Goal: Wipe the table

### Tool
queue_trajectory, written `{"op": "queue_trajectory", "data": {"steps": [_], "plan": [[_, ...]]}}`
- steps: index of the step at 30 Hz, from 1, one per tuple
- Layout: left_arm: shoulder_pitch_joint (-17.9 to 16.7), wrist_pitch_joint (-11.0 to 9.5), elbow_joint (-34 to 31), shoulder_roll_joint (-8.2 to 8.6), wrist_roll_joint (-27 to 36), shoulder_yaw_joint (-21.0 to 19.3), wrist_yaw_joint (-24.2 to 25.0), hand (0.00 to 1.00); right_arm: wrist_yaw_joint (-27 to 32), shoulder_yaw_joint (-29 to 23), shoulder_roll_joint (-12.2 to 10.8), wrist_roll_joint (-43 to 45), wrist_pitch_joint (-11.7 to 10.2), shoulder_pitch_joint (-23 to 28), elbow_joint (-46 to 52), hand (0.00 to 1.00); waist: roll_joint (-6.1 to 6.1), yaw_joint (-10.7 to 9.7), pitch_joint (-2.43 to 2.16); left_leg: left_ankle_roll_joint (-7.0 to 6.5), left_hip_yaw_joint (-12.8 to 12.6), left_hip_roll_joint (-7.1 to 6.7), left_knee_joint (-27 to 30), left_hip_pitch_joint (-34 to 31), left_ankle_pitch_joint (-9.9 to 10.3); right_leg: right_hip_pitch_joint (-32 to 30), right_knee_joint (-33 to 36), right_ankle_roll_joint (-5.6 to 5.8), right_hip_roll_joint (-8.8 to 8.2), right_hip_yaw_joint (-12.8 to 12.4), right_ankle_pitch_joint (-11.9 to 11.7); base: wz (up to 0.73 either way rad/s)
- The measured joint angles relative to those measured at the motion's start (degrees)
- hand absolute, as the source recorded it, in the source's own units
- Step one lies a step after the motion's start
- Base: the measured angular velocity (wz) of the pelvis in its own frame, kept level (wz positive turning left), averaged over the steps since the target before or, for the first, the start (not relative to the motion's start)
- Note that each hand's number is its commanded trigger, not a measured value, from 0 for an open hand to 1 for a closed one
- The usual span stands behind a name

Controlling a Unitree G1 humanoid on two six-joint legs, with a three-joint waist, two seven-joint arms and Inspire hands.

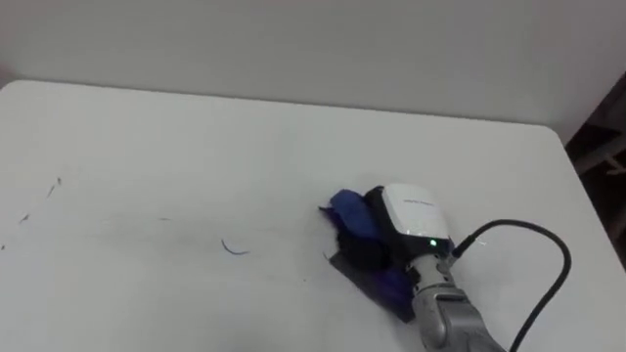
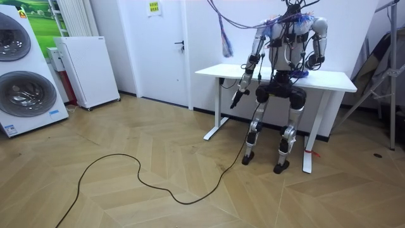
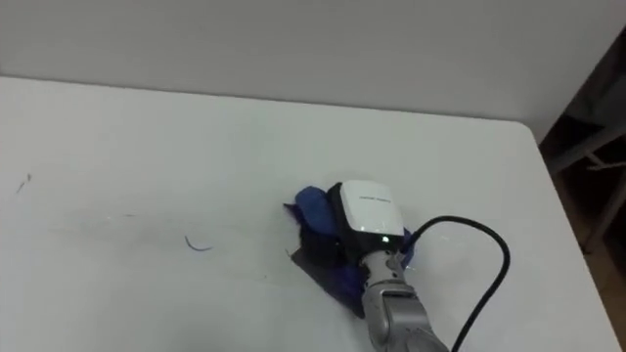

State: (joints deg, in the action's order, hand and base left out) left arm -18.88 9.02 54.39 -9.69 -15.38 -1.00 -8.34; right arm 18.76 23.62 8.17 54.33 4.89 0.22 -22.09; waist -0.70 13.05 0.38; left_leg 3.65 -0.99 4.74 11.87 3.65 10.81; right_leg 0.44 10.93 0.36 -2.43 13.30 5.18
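Robot stands at the near edge of a white desk (image 1: 196,137) set against the wall, back to the room camera. Right hand (image 1: 406,217) lies on top of a crumpled blue cloth (image 1: 347,208), toward the right half of the desk and around the middle of its depth. Cloth shows ahead of the hand and beneath the wrist. Whether the hand grips the cloth or just presses on it, cannot tell. Small curved blue pen mark (image 1: 233,249) on the desk left of the cloth, apart from it. Fainter scratchy marks (image 1: 54,184) far left. Left hand (image 2: 235,100) hangs below the desk edge on the room view's left, open.
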Motion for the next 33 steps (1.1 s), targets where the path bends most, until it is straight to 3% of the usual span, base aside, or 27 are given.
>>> {"op": "queue_trajectory", "data": {"steps": [2,3,9,19,22,23,25,27,29,31,33], "plan": [[-0.7,0.4,0.1,0.02,-0.1,-0.1,0.1,0.0,0.4,-0.3,0.4,-0.1,-0.2,0.0,-0.7,1.0,-0.05,0.0,-0.54,-0.19,1.0,-0.35,0.1,0.0,0.0,0.6,-0.2,0.19,-0.45,1.1,0.1,0.24],[-0.8,0.6,0.1,0.01,-0.1,-0.3,0.1,0.0,0.9,-0.7,0.7,-0.3,-0.6,0.3,-1.2,1.0,-0.09,-0.2,-0.59,-0.27,1.5,-0.59,0.4,0.0,0.0,0.8,-0.2,0.37,-0.64,1.3,0.2,0.25],[-1.1,0.9,-0.6,-0.07,0.1,-1.1,-0.1,0.0,5.2,-2.4,1.2,-2.3,-3.1,1.7,-3.6,1.0,-0.11,-0.2,-0.7,-0.46,3.0,-1.28,0.5,-0.2,-0.1,1.6,-0.3,0.74,-1.21,2.5,0.3,0.13],[-2.0,1.5,-2.8,-0.16,0.1,-1.1,-0.3,0.0,10.2,-2.6,1.8,-6.0,-5.9,2.6,-6.6,1.0,0.33,-0.2,-0.81,-0.98,2.9,-1.74,-0.3,0.5,-0.4,2.2,-0.7,1.24,-1.63,2.6,0.2,0.02],[-2.3,1.3,-2.8,-0.17,0.0,-2.3,-0.3,0.0,12.1,-6.2,2.9,-7.1,-7.9,4.3,-7.8,1.0,0.6,-0.6,-0.87,-1.24,3.8,-2.23,-0.3,0.6,-0.4,3.0,-1.2,1.65,-1.91,2.8,0.3,0.18],[-2.6,1.3,-2.8,-0.23,-0.4,-3.2,-0.3,0.0,13.6,-9.0,3.4,-7.8,-8.8,5.2,-9.2,1.0,1.09,-0.9,-0.62,-1.46,4.3,-2.61,-0.3,0.9,-0.4,3.5,-1.3,1.88,-2.19,3.2,0.4,0.19],[-3.5,0.9,-2.8,-0.35,-0.5,-5.2,-0.2,0.0,16.6,-13.1,4.8,-8.1,-9.3,6.3,-11.3,1.0,1.22,-1.4,-0.58,-1.75,4.8,-3.08,-0.3,0.9,-0.5,3.6,-1.3,2.2,-2.61,3.4,0.4,0.13],[-5.2,0.9,-2.8,-0.61,-0.5,-8.7,-0.3,0.0,20.3,-19.3,7.2,-10.1,-9.5,8.8,-14.9,1.0,1.53,-2.5,-0.99,-2.2,5.0,-3.54,-0.5,1.4,-0.8,4.7,-1.4,2.63,-3.16,4.1,0.2,0.17],[-5.9,0.9,-2.7,-1.12,-0.5,-9.6,-0.3,0.0,22.2,-22.8,10.0,-12.8,-10.0,10.4,-18.7,1.0,1.94,-3.3,-0.82,-2.55,5.3,-3.94,-0.2,2.0,-0.7,5.2,-1.4,2.95,-3.6,4.2,0.4,0.15],[-6.5,0.8,-2.7,-2.18,-0.5,-9.8,-0.3,0.0,22.6,-26.0,12.2,-15.6,-10.0,12.6,-21.6,1.0,2.48,-4.0,-1.34,-2.73,5.8,-4.29,0.0,2.0,-0.7,5.6,-1.3,2.9,-3.85,4.0,0.8,0.22],[-6.6,0.3,-2.6,-2.81,-0.4,-10.0,-0.3,0.0,22.6,-28.6,14.7,-20.1,-9.9,14.0,-25.3,1.0,2.79,-4.2,-1.46,-2.73,5.7,-4.44,0.4,1.9,-0.8,5.6,-1.1,2.92,-4.04,3.8,0.9,0.07]]}}
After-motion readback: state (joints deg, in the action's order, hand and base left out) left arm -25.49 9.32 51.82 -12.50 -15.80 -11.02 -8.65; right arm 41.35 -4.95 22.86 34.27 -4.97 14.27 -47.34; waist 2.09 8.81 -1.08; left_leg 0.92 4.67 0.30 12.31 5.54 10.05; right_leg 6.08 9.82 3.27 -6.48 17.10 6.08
